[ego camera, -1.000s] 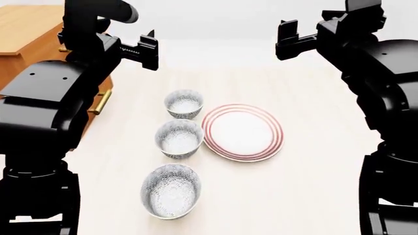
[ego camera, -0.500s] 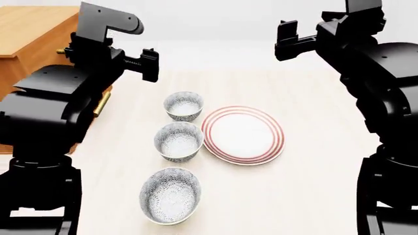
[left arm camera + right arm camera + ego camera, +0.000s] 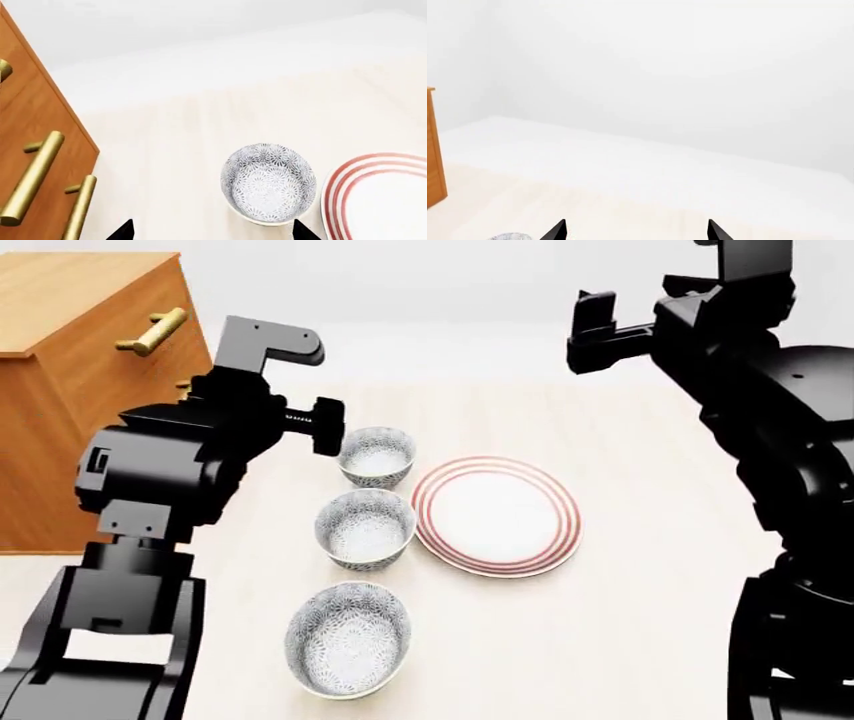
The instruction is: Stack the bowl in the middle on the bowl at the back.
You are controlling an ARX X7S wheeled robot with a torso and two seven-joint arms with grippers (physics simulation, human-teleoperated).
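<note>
Three speckled grey-blue bowls stand in a row on the table. The bowl in the middle sits upright just left of the plate. The bowl at the back stands empty behind it. My left gripper hangs open just left of the back bowl's rim, above the table, with nothing between its fingertips. My right gripper is open and empty, held high over the far right of the table, away from all the bowls.
A white plate with red rings lies right of the bowls. The front bowl stands nearest me. A wooden cabinet with brass handles stands close at the left arm's side.
My left arm has come down and moved right toward the back bowl. More of the cabinet shows now. The right arm, bowls and plate have barely moved.
</note>
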